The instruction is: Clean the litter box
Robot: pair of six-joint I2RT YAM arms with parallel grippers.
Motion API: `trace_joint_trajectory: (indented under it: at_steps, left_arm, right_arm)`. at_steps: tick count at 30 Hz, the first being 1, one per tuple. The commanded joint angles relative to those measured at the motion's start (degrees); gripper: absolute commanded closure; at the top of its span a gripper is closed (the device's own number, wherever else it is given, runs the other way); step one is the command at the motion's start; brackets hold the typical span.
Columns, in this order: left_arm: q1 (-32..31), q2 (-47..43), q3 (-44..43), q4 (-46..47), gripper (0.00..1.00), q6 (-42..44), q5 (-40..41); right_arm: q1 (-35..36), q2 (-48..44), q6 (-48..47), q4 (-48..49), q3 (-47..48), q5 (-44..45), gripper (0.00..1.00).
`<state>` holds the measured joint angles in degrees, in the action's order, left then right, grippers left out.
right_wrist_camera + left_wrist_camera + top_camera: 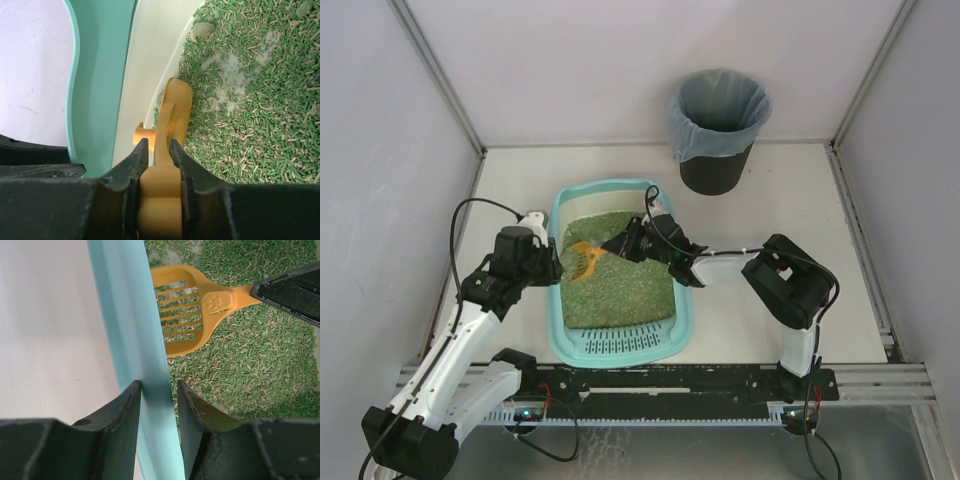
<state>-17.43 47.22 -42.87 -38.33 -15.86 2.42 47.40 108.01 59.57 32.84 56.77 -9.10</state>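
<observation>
The light-teal litter box [558,310] lies mid-table with green litter [620,285] and a slotted grate [625,346] at its near end. My left gripper [551,266] straddles its left rim [130,330], one finger outside and one inside, shut on it [157,386]. My right gripper [623,245] is shut on the handle of the orange slotted scoop [585,259], seen edge-on in the right wrist view [159,145]. The scoop head [182,315] rests on the litter near the left wall. A grey clump [203,29] lies in the litter by the far wall.
A black round bin [718,125] with a grey-blue bag stands at the back right, beyond the box. White enclosure walls close the table's left, right and back. The right arm reaches across the box's right rim [682,285].
</observation>
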Motion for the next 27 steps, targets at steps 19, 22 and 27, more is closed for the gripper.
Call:
trace_joint_trajectory:
  at_steps: [19,22,27]
  left_arm:
    - [0.0,-0.3,0.1,2.1,0.61,0.6,-1.7]
    - [0.0,-0.1,0.1,2.1,0.61,0.6,-1.7]
    - [0.0,-0.1,0.1,2.1,0.61,0.6,-1.8]
  right_arm:
    - [0.3,-8.0,0.1,2.2,-3.1,3.5,1.00]
    - [0.2,-8.8,-0.1,1.7,-3.6,4.1,1.00]
    - [0.2,-11.2,-1.3,0.5,-4.9,6.2,1.00]
